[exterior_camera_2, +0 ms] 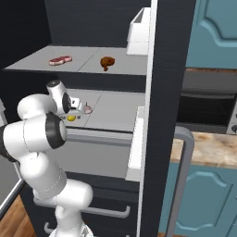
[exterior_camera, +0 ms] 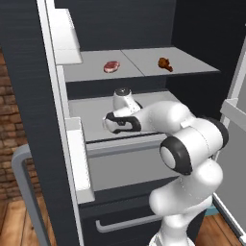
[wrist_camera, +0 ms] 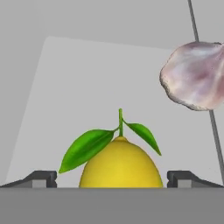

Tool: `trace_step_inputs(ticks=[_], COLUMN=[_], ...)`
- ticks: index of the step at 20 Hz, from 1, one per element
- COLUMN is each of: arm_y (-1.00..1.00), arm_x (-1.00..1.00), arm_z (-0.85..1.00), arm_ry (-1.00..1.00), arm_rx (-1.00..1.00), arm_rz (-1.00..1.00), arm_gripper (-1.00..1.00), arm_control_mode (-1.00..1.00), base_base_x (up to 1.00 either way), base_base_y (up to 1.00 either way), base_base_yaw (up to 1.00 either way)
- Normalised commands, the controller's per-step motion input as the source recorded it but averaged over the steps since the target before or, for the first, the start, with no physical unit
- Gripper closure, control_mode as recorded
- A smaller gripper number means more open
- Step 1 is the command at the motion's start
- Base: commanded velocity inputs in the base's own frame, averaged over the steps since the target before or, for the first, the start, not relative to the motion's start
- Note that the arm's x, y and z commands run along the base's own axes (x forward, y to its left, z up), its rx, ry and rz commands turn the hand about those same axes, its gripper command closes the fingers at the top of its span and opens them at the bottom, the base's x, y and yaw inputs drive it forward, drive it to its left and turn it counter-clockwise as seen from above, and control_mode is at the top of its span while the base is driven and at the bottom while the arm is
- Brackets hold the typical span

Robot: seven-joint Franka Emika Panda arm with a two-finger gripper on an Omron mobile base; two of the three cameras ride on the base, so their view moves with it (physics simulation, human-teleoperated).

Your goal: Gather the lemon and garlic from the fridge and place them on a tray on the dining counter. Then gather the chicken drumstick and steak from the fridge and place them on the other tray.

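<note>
Gripper (wrist_camera: 112,179) at the lemon (wrist_camera: 121,164) inside the fridge (exterior_camera_2: 159,55)
Fingers spread wide — the lemon sits between them on the middle shelf, garlic (wrist_camera: 196,74) just beside it; nothing pinched.

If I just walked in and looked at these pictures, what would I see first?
First, the bright yellow lemon with green leaves, sitting on the grey middle shelf of the tall black fridge, right between the open pincer's two dark tips. Just beside it lies the pinkish-white garlic bulb. On the shelf above rest a flat red steak and a brown chicken drumstick.
</note>
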Motion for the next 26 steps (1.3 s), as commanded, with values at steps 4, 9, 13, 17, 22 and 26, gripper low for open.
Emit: trace_step_inputs(ticks=[4,9,13,17,22,26], arm_y=[0.02,0.02,-0.20,-0.50,-0.52,-0.39], arm_x=[0.00,-0.15,-0.69,-0.65,-0.75,-1.00], arm_z=[-0.29,-0.10,0.12,0.66,0.93,0.83], arm_ry=[0.00,-0.07,-0.15,-0.10,-0.08,-0.02], arm_rx=[-0.03,0.00,0.00,0.00,0.02,0.10], arm_rz=[0.00,0.00,0.00,0.00,0.00,-0.07], arm_gripper=[1.00,1.00,1.00,1.00,1.00,1.00], arm_control_mode=[-1.00,-1.00,-1.00,-1.00,-1.00,-1.00], base_base_x=[0.00,0.00,0.00,0.00,0.00,0.00], base_base_y=[0.00,0.00,0.00,0.00,0.00,0.00], base_base_yaw=[0.00,0.00,0.00,0.00,0.00,0.00])
